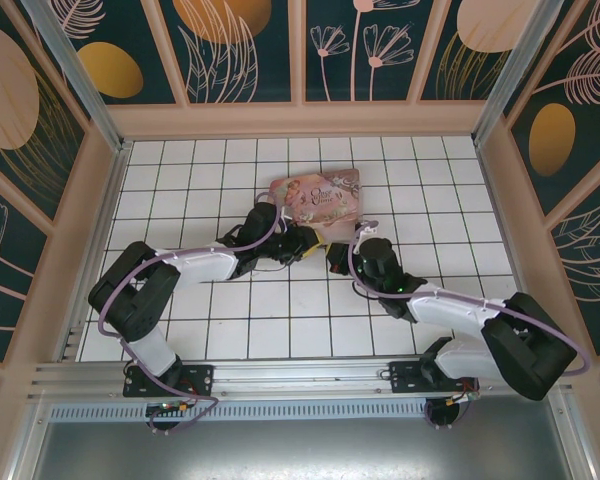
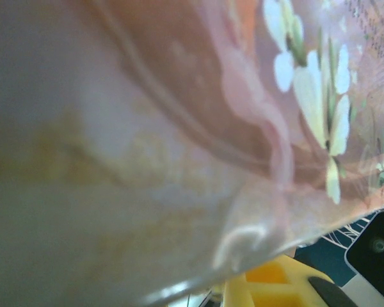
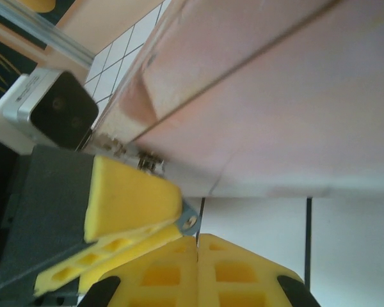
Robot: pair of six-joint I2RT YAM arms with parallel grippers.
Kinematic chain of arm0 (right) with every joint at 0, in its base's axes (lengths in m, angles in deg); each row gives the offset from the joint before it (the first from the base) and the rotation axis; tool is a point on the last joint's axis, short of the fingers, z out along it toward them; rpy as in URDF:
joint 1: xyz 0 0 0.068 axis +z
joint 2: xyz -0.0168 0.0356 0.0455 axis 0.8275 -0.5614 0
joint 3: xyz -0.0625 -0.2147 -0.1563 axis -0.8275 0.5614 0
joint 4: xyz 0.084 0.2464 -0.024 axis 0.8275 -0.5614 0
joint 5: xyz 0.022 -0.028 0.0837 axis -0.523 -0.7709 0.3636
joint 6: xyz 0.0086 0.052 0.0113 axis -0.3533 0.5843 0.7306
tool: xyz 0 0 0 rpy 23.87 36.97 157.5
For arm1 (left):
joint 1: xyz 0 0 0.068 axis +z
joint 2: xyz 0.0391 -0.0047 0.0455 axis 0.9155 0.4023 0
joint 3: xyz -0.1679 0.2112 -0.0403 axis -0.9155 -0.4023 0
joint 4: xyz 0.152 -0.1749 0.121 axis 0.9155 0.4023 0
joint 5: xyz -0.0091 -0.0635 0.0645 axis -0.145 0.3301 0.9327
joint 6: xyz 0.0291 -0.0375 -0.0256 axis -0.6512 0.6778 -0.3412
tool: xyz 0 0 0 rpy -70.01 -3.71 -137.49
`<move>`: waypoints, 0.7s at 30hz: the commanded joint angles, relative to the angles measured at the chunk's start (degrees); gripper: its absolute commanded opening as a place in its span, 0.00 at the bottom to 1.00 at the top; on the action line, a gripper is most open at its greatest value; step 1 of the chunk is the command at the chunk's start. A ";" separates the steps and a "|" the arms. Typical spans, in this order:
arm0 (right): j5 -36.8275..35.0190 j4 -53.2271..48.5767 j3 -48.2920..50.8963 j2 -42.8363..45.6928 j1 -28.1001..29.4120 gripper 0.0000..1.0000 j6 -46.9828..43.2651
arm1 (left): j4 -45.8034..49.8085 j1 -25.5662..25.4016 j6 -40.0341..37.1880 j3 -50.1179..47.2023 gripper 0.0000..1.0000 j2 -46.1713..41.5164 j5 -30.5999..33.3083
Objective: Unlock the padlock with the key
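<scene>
In the right wrist view the bluish-grey padlock [image 3: 189, 220] pokes out from the yellow fingers of my left gripper [image 3: 176, 214], which is shut on it. It sits just under the front edge of the pink tin box [image 3: 275, 96], beside the box's small metal clasp [image 3: 147, 161]. My right gripper [image 3: 197, 242] is shut, its tips just below and right of the padlock. The key is hidden. From above, my left gripper [image 1: 310, 243] and right gripper [image 1: 338, 255] meet at the near edge of the pink box [image 1: 315, 198].
The white tiled floor [image 1: 280, 310] is walled in by wooden panels [image 1: 300, 120] on three sides. The box lid [image 2: 179, 128] is very close to the left wrist camera, with one yellow finger [image 2: 269, 288] under it.
</scene>
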 commanded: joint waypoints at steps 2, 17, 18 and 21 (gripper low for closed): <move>1.98 3.41 1.82 1.99 1.18 0.00 1.60 | -3.40 -0.53 0.80 1.85 0.00 0.18 -1.57; -3.51 3.57 3.67 5.34 1.18 0.00 3.44 | -2.90 -0.51 1.71 2.14 0.00 0.15 -1.07; -3.88 3.82 3.71 5.47 1.19 0.00 3.67 | -2.71 -0.53 1.83 2.23 0.00 0.21 -1.03; -4.26 4.43 3.78 5.51 1.18 0.00 4.34 | -1.71 -0.52 1.68 2.46 0.00 0.16 -0.56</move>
